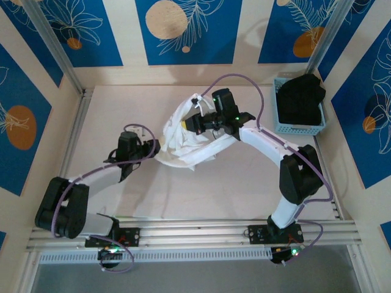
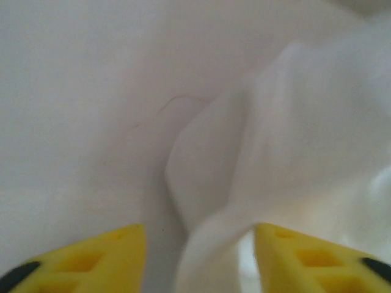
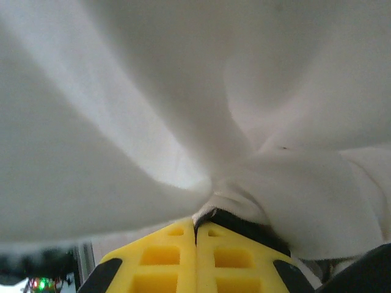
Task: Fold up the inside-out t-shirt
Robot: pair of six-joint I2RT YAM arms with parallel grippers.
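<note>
The inside-out t-shirt point(image 1: 183, 145) is a bunched white heap in the middle of the table, its top pulled up. My right gripper point(image 1: 191, 122) is at that raised top. In the right wrist view its yellow fingers point(image 3: 171, 250) press together, and the right gripper point(image 3: 197, 221) is shut on a pinch of the t-shirt point(image 3: 153, 91). My left gripper point(image 1: 154, 146) sits at the heap's lower left edge. In the left wrist view the left gripper point(image 2: 198, 227) is open, its fingers well apart. A loose fold of the t-shirt point(image 2: 293, 134) runs between them.
A light blue basket point(image 1: 297, 129) holding a black garment point(image 1: 300, 94) stands at the back right of the table. Aluminium rails point(image 1: 195, 232) run along the near edge by the arm bases. Bare tabletop point(image 1: 122, 104) lies left of the shirt and in front of it.
</note>
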